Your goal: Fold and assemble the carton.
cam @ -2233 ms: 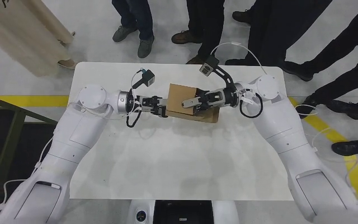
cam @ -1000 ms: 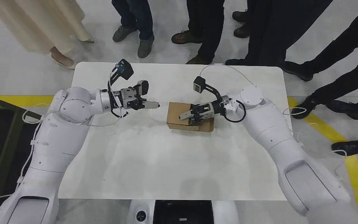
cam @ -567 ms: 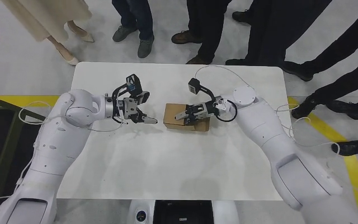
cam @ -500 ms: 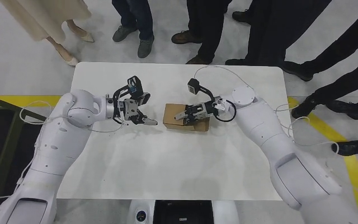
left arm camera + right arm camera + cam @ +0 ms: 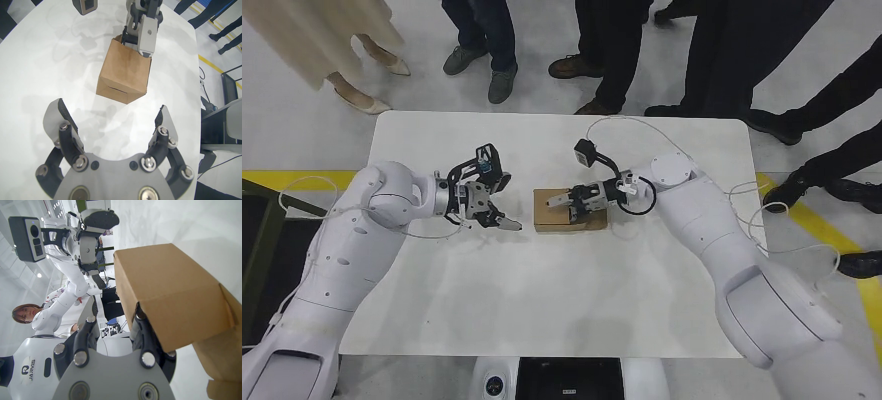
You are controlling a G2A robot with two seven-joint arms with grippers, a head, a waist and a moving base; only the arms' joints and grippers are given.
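Low over the white, round-cornered table top (image 5: 542,300), the left gripper (image 5: 111,113) points down and forward at the end of a bent forearm. Its two fingers (image 5: 54,115) are spread wide with nothing between them. Just ahead of its fingertips, parted from them by a strip of table, lies the brown cardboard carton (image 5: 122,75), a rectangular box on its side with its closed end turned to this gripper. At the carton's far end the right gripper (image 5: 560,201) comes in from the opposite side on a long, bent arm. One of its fingers lies outside a long wall of the carton and the other goes into the open mouth. They stand partly apart astride that wall, and the right wrist view shows a gap between the outer finger (image 5: 93,308) and the cardboard. Whether the inner finger presses on the wall cannot be told. Close by that gripper's wrist sits a dark, boxy wrist camera (image 5: 85,6).

The closed end carries a thin dark slit (image 5: 117,90) along a tucked seam, and loose brown flaps (image 5: 221,351) hang off the open end beside the right gripper. The cardboard is matt and smooth with crisp creases. The left fingers are grey metal plates with ribbed black pads (image 5: 64,111), pinned by screws to black links
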